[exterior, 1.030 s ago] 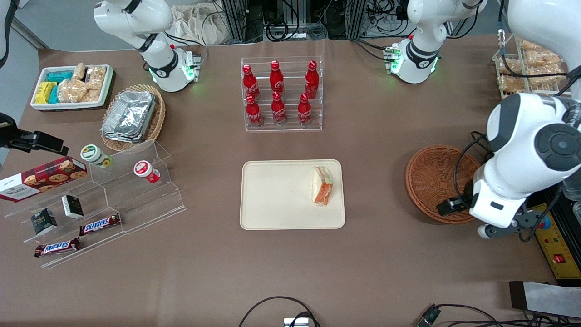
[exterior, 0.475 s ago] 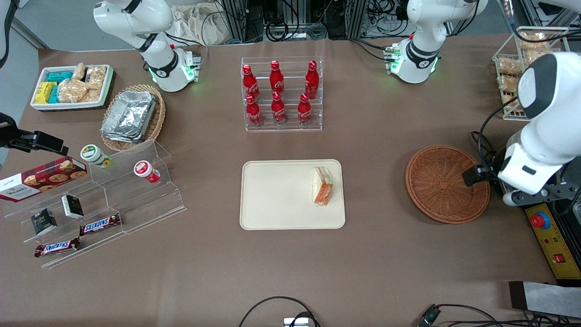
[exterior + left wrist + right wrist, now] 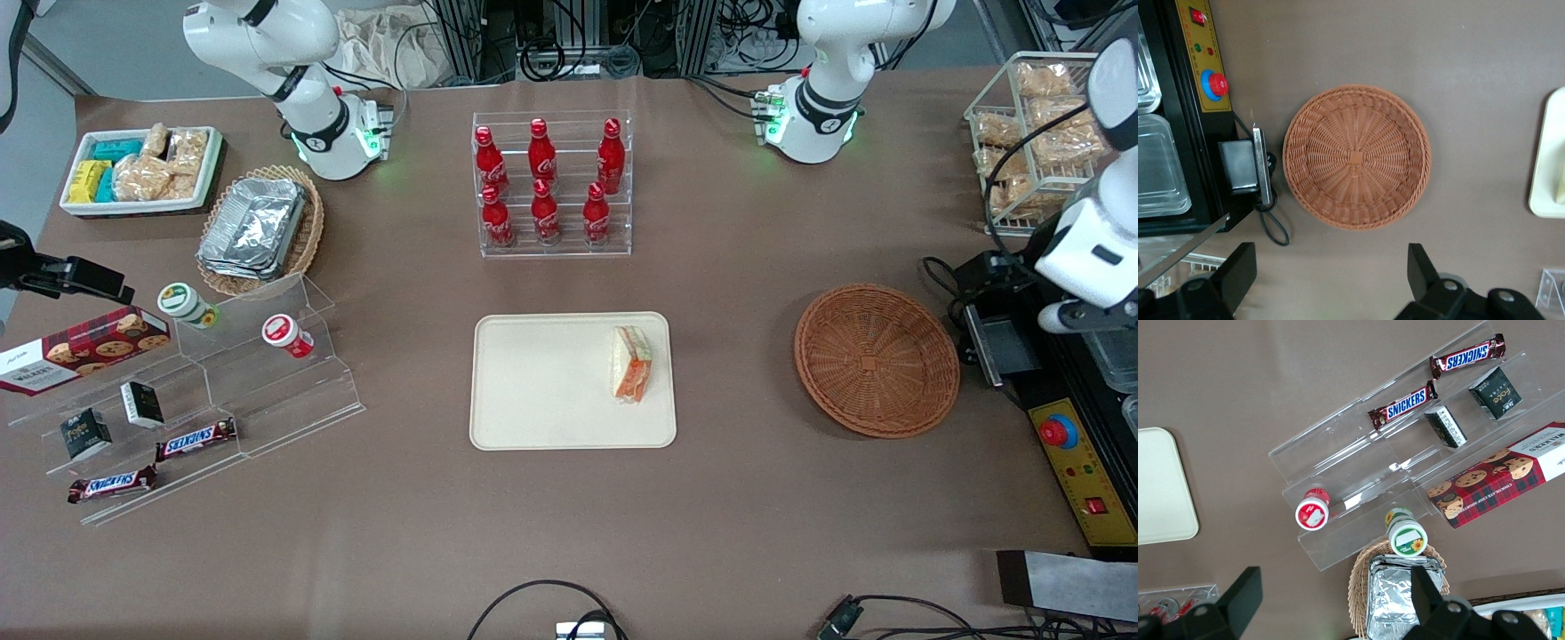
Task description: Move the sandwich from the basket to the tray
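The sandwich (image 3: 632,363), a wrapped wedge with orange and green filling, lies on the cream tray (image 3: 542,382), at the tray's end nearest the basket. The round brown wicker basket (image 3: 877,359) is empty; it also shows in the left wrist view (image 3: 1357,156), where an edge of the tray (image 3: 1546,160) shows too. My left gripper (image 3: 1067,317) hangs high above the black control box beside the basket, toward the working arm's end of the table. In the left wrist view the gripper (image 3: 1330,280) is open and empty, with its fingers (image 3: 1238,273) wide apart.
A black control box with a red stop button (image 3: 1058,432) and a cable (image 3: 1271,227) lie beside the basket. A wire rack of bagged snacks (image 3: 1031,133) stands farther from the camera. A rack of red bottles (image 3: 551,182) stands farther from the camera than the tray. Acrylic shelves (image 3: 213,382) stand toward the parked arm's end.
My left arm has swung off the basket toward the working arm's end of the table, farther from the front camera. The sandwich and tray have not moved.
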Action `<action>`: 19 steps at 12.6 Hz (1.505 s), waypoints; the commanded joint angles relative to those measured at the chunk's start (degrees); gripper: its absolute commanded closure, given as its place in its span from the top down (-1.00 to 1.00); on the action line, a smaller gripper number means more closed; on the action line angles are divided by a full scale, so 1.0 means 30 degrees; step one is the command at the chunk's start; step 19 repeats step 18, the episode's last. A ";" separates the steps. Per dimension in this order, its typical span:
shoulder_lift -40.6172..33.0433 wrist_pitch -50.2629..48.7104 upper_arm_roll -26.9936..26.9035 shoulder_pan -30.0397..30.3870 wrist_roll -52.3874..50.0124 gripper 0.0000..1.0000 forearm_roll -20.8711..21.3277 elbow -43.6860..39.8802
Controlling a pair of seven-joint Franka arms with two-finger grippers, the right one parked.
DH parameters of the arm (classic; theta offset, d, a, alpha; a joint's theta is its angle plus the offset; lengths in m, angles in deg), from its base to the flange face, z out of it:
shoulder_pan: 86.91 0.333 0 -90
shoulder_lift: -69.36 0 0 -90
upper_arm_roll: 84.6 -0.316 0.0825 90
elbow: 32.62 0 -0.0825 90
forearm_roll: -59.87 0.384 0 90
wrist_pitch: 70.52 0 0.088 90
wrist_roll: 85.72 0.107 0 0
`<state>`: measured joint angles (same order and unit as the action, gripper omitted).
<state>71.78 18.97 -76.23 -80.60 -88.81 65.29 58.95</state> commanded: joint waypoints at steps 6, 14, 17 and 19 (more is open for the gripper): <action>-0.1742 -0.0593 -0.2790 -0.2483 0.0589 1.00 -0.0371 0.0389; -0.1596 -0.1940 -0.2731 -0.2512 0.0296 1.00 -0.1396 -0.0697; -0.1596 -0.1970 -0.2702 -0.2512 0.0325 1.00 -0.1396 -0.0609; -0.1596 -0.1970 -0.2615 -0.2512 0.0325 1.00 -0.1396 -0.0638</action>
